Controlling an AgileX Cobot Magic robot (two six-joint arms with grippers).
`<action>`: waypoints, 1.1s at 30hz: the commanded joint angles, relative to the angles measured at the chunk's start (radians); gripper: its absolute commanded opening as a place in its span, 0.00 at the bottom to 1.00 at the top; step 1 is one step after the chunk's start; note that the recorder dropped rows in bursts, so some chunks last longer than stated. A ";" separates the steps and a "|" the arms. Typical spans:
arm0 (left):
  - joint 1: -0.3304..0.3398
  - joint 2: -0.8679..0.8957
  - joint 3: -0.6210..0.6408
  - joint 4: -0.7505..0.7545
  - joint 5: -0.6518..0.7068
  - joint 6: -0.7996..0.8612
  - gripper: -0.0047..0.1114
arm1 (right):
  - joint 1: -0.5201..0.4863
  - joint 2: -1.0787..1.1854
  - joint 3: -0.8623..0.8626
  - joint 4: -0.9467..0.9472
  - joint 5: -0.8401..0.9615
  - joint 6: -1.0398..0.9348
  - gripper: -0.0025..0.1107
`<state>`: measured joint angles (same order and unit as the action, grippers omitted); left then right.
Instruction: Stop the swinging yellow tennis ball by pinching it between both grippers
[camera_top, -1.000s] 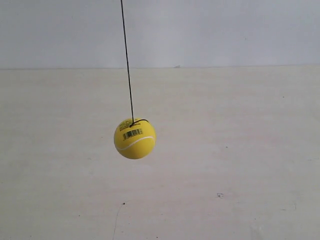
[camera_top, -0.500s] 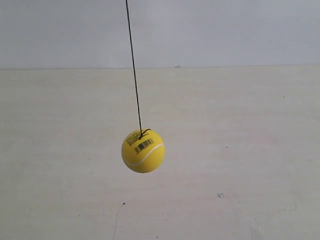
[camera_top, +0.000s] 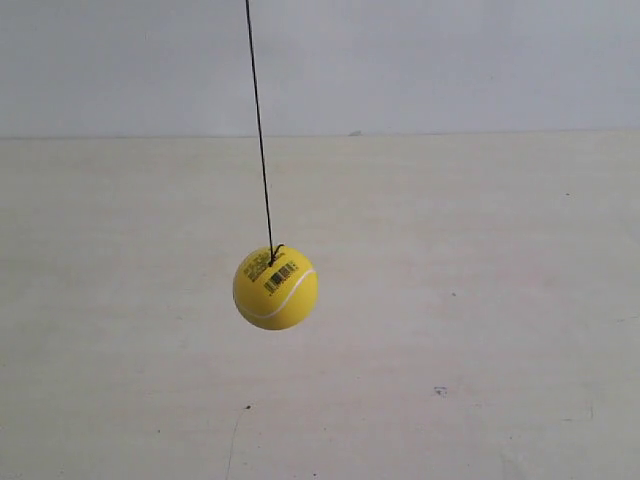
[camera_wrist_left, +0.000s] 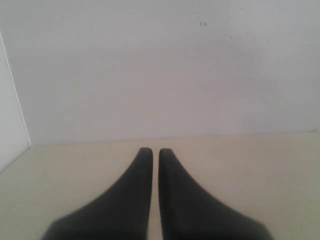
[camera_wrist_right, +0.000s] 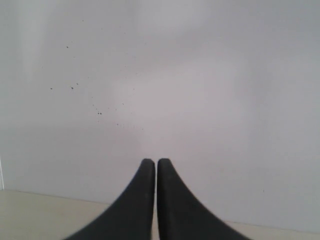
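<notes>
The yellow tennis ball (camera_top: 275, 288) hangs in mid-air from a thin dark string (camera_top: 258, 130), left of centre in the exterior view, its barcode print and white seam facing the camera. Neither arm shows in the exterior view. In the left wrist view my left gripper (camera_wrist_left: 155, 150) is shut, its black wedge jaws almost touching with nothing between them. My right gripper (camera_wrist_right: 156, 160) in the right wrist view is likewise shut on nothing. The ball appears in neither wrist view.
A pale beige tabletop (camera_top: 450, 330) lies below the ball and meets a plain white wall (camera_top: 450, 60) behind. Both wrist views face that wall; a vertical wall corner (camera_wrist_left: 17, 100) shows in the left wrist view.
The ball swung right and lower half a second ago, and now has swung back left and slightly up. The barcode has turned a little.
</notes>
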<state>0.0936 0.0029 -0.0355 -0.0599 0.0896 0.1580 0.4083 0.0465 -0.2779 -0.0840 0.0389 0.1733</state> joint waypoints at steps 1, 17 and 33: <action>0.025 -0.003 0.036 0.026 0.028 -0.007 0.08 | 0.000 -0.004 0.001 0.003 0.000 0.002 0.02; 0.025 -0.003 0.036 0.086 0.196 -0.049 0.08 | 0.000 -0.004 0.001 0.003 0.000 0.002 0.02; 0.025 -0.003 0.036 0.086 0.196 -0.049 0.08 | 0.000 -0.004 0.001 0.003 0.000 0.002 0.02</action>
<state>0.1173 0.0029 -0.0037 0.0244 0.2886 0.1185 0.4083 0.0465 -0.2779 -0.0840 0.0389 0.1733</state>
